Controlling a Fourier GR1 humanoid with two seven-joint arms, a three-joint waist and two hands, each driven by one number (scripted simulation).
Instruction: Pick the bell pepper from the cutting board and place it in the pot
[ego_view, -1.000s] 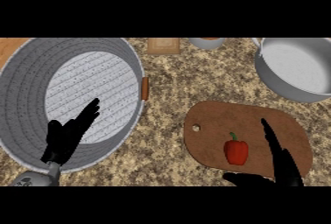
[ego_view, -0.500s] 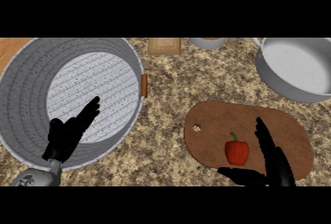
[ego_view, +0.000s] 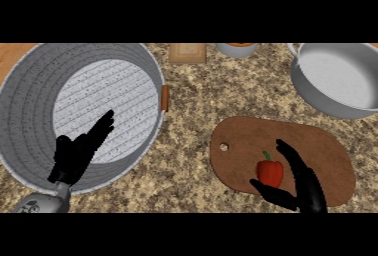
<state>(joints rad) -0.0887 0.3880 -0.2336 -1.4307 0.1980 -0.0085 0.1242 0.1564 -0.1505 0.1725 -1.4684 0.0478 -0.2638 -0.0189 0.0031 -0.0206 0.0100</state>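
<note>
A red bell pepper (ego_view: 269, 171) with a green stem lies on the brown cutting board (ego_view: 244, 140) at the lower right of the head view. My right hand (ego_view: 301, 184) is right beside it, curved fingers along its right side and thumb just under it, closing on it. The grey pot (ego_view: 332, 75) stands at the upper right, with nothing seen inside. My left hand (ego_view: 80, 150) rests open over the big grey basket (ego_view: 29, 85) at the left.
The large woven basket has a small orange handle (ego_view: 165, 98) on its right rim. A wooden block (ego_view: 187, 52) and a small bowl (ego_view: 238, 48) sit at the far edge. Speckled granite counter (ego_view: 199, 95) lies between basket, board and pot.
My right hand has shifted left across the cutting board, closing up against the bell pepper. The left hand and the pepper have stayed where they were.
</note>
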